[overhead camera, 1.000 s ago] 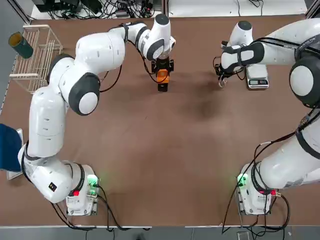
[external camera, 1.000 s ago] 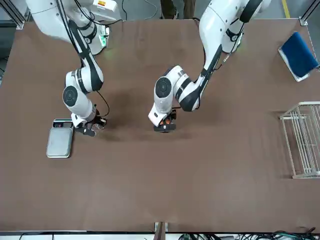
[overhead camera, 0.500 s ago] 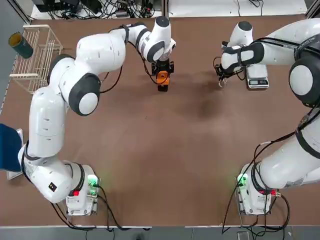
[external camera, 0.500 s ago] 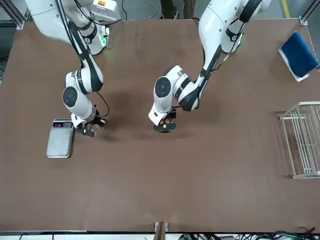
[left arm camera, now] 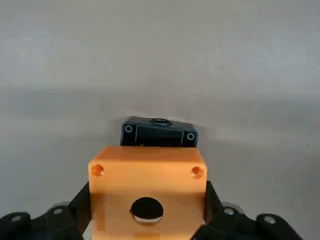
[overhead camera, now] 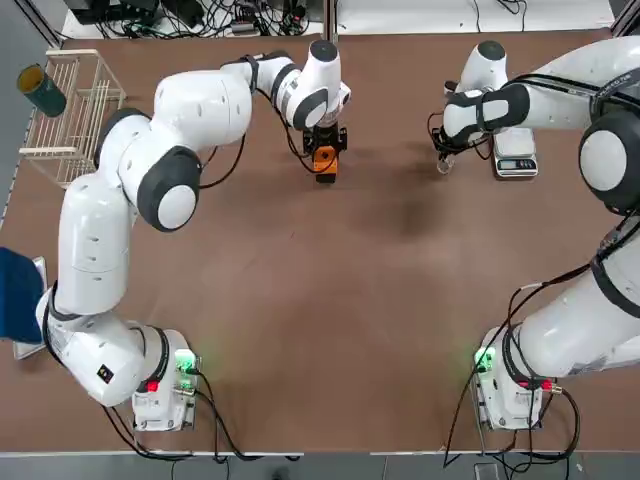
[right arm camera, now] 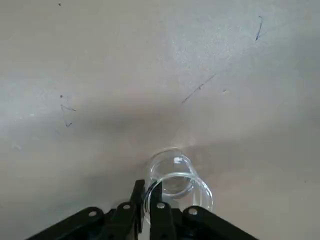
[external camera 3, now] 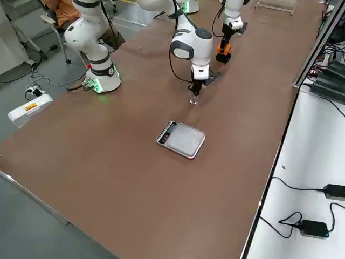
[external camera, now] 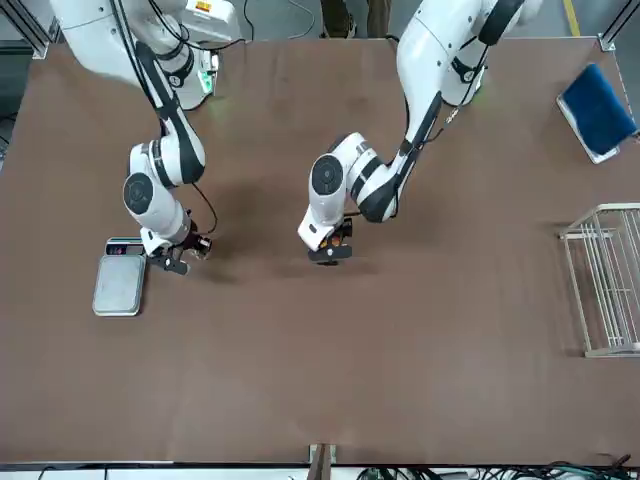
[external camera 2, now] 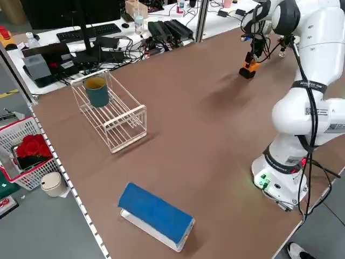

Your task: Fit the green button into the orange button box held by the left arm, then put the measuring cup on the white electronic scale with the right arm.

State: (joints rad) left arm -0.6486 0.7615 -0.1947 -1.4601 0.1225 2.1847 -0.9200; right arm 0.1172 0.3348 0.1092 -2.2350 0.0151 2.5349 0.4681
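- Orange button box (left arm camera: 148, 192) sits clamped between the two fingers of the left gripper (overhead camera: 323, 150), near the middle of the table's far edge; its face with the round hole is turned toward the wrist camera, and the hole looks dark, with something pale at its lower rim (what it is cannot be told).
- Left gripper fingers (left arm camera: 64, 217) press against both sides of the box, closed as far as the box allows.
- Black part of the same box shows just beyond the orange part, held above the table with it (the top view shows it as a dark piece under the orange one (overhead camera: 324, 158)).
- Green button cannot be made out in any view.
- Measuring cup (right arm camera: 177, 187), clear and upright, stands right at the tips of the right gripper (overhead camera: 441, 152), toward the table's far right part.
- Right gripper fingers (right arm camera: 160, 207) are drawn almost together, pinching the cup's wall at the rim: one finger sits outside and one inside.
- Cup bottom (external camera 3: 194, 99) is close to the table top under the gripper; whether it touches cannot be told.
- White scale (overhead camera: 516, 153) lies flat near the far right corner, just beside the right gripper on its outer side (display strip (external camera 3: 167, 134) at the end facing the robot), with its plate (external camera: 119, 284) bare and apart from the cup.
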